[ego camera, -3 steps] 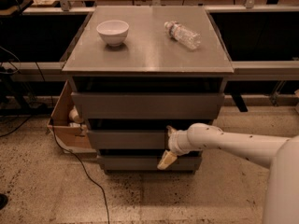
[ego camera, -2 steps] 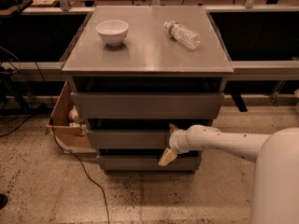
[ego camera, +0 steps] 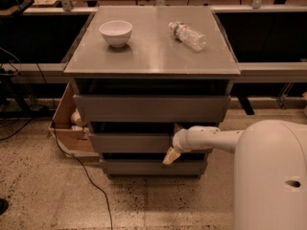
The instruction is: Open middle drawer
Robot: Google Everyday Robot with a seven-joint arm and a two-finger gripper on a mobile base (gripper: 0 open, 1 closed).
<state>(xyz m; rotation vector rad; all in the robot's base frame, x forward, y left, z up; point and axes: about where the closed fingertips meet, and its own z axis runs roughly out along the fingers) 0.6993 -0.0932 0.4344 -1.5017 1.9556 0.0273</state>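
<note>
The main risk is that the gripper loses its purchase on the middle drawer, because the grey front is plain and flat with no handle, so a pull probably relies on catching an edge. If contact is shallow, a backward pull could let the gripper slide off and leave the drawer shut. A second risk is catching the wrong front. The gripper's lower end hangs down to the dark gap above the bottom drawer, so a slightly low pull could drag that one out instead. The contact also sits towards the right of the wide front, so an off-centre pull could skew the drawer in its runners and jam it. A hard tug might rock the cabinet and set the plastic bottle, which lies on its side on the cabinet top, rolling, while the white bowl looks steadier. The middle drawer sits between the taller top drawer and the bottom one, and it looks closed or nearly so. The gripper is against its front, right of centre, with the arm reaching in from the right. The gripper is open.
</note>
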